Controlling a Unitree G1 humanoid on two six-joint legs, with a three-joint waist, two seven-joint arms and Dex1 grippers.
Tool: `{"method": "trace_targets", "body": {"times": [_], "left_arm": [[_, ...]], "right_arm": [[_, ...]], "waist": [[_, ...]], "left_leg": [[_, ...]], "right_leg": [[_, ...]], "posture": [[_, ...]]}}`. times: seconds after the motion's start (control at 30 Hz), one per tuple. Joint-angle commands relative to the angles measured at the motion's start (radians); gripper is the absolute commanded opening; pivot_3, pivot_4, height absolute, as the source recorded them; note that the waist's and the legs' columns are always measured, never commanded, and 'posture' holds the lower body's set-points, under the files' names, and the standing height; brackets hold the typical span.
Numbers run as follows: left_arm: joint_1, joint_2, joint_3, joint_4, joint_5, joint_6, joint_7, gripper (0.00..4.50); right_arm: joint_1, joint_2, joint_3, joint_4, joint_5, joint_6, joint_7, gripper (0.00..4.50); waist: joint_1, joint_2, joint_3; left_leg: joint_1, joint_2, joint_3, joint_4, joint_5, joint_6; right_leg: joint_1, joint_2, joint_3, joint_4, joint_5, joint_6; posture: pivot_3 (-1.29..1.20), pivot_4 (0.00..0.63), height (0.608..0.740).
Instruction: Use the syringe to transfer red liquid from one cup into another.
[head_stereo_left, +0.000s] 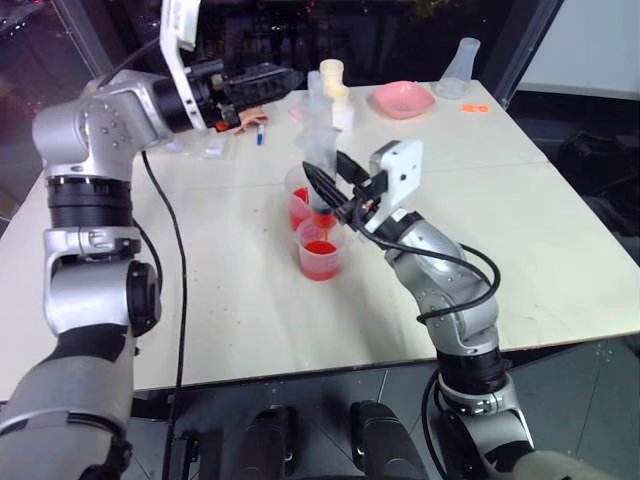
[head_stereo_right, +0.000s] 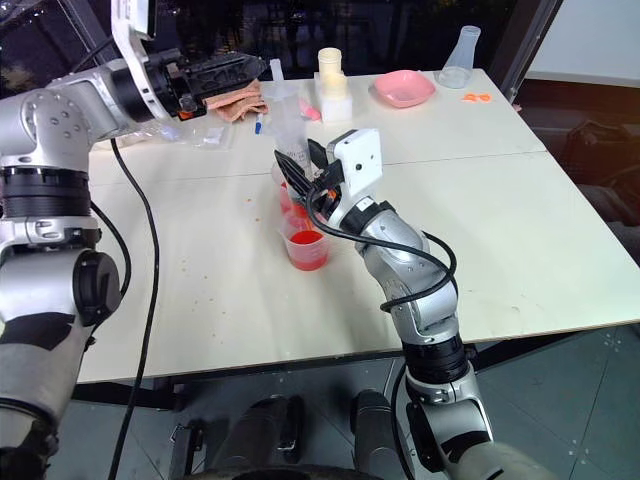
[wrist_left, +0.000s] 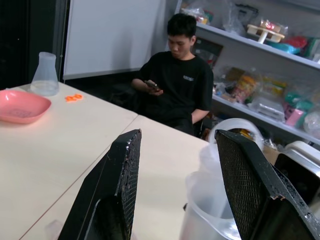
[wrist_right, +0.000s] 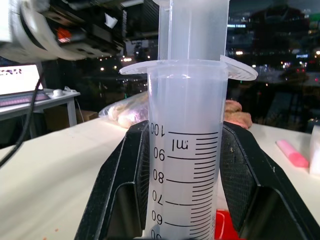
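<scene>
Bright even overhead light, soft shadows, dark glassy background.

Premises appear to be a robotics lab or test room. A plain pale counter (head_stereo_left: 560, 230) carries labware: a clear conical flask (head_stereo_left: 463, 68) and a pink dish (head_stereo_left: 403, 98). Open shelving (wrist_left: 280, 55) holds what look like bagged supplies. A seated person (wrist_left: 180, 85) and a lit laptop (wrist_right: 20, 85) are beyond.

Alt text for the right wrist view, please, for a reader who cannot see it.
The right gripper is shut on the syringe, a clear barrel held upright between two black fingers, its printed graduations upside down. A bit of red liquid shows below, a pink marker lies on the pale table behind.
</scene>
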Motion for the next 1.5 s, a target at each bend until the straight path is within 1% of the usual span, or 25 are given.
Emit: {"method": "trace_targets", "body": {"times": [0.03,0.27,0.57,1.1,1.3,1.43,1.5], "left_arm": [[-0.005,0.02,0.006,-0.051,-0.029,0.017,-0.018,2.46],[0.002,0.028,-0.008,-0.066,-0.034,0.024,-0.03,2.46],[-0.004,0.007,-0.035,-0.037,-0.015,-0.021,-0.038,2.46],[-0.061,-0.051,-0.087,0.082,0.031,-0.112,-0.109,2.46],[-0.066,-0.059,-0.095,0.094,0.036,-0.117,-0.135,0.9],[-0.058,-0.062,-0.103,0.082,0.036,-0.113,-0.149,0.02],[-0.055,-0.062,-0.105,0.074,0.034,-0.105,-0.157,0.02]], "right_arm": [[-0.019,-0.003,0.002,-0.021,-0.005,-0.039,0.014,1.38],[-0.025,-0.007,0.002,-0.008,-0.011,-0.053,0.03,1.38],[-0.032,-0.008,0.007,-0.006,-0.023,-0.057,0.037,1.38],[-0.013,-0.021,0.015,-0.021,-0.039,-0.05,0.043,1.38],[-0.013,-0.027,0.013,-0.021,-0.04,-0.052,0.04,1.38],[-0.015,-0.026,0.013,-0.019,-0.042,-0.055,0.039,1.38],[-0.018,-0.024,0.012,-0.019,-0.042,-0.054,0.039,1.38]], "waist": [[0.0,0.0,0.0],[0.001,0.0,0.0],[0.001,0.0,0.0],[0.001,0.0,0.0],[0.001,0.0,0.0],[0.001,0.0,0.0],[0.001,0.0,0.0]], "left_leg": [[0.0,0.0,0.0,0.0,0.0,0.0],[0.0,0.0,0.0,0.0,0.0,0.0],[0.0,0.0,0.0,0.0,0.0,0.0],[0.0,0.0,0.0,0.0,0.0,0.0],[0.0,0.0,0.0,0.0,0.0,0.0],[0.0,0.0,0.0,0.0,0.0,0.0],[0.0,0.0,0.0,0.0,0.0,0.0]], "right_leg": [[0.0,0.0,0.0,0.0,0.0,0.0],[0.0,0.0,0.0,0.0,0.0,0.0],[0.0,0.0,0.0,0.0,0.0,0.0],[0.0,0.0,0.0,0.0,0.0,0.0],[0.0,0.0,0.0,0.0,0.0,0.0],[0.0,0.0,0.0,0.0,0.0,0.0],[0.0,0.0,0.0,0.0,0.0,0.0]], "posture": [[0.0,0.15,0.74],[0.0,0.15,0.74],[0.0,0.15,0.74],[0.0,0.15,0.74],[0.0,0.15,0.74],[0.0,0.15,0.74],[0.0,0.15,0.74]]}}
